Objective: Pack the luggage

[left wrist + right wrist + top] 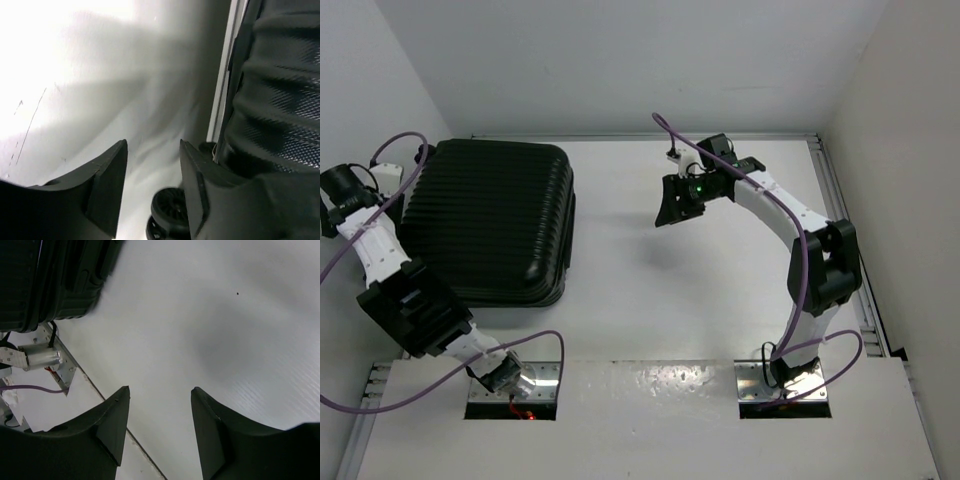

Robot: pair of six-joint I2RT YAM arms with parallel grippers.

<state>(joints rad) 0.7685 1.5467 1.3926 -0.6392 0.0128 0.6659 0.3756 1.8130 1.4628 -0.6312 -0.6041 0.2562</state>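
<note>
Luggage (485, 220), closed, ribbed black hard shell, lies flat at ten o'clock on white counter (660, 300). Left wrist and top views show its wheel (170, 210). Left gripper (152, 145) and right gripper (160, 390) released, empty.

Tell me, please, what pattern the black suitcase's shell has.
The black hard-shell suitcase is ribbed; top view shows it best.

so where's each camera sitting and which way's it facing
top external: above and behind the bases, looking down on table, left arm, right arm, closed luggage
left wrist: on the left gripper, facing the luggage's ribbed side and a wheel; own fingers show
right wrist: on the right gripper, looking down at table and luggage corner; own fingers show
shared: all three see the luggage
</note>
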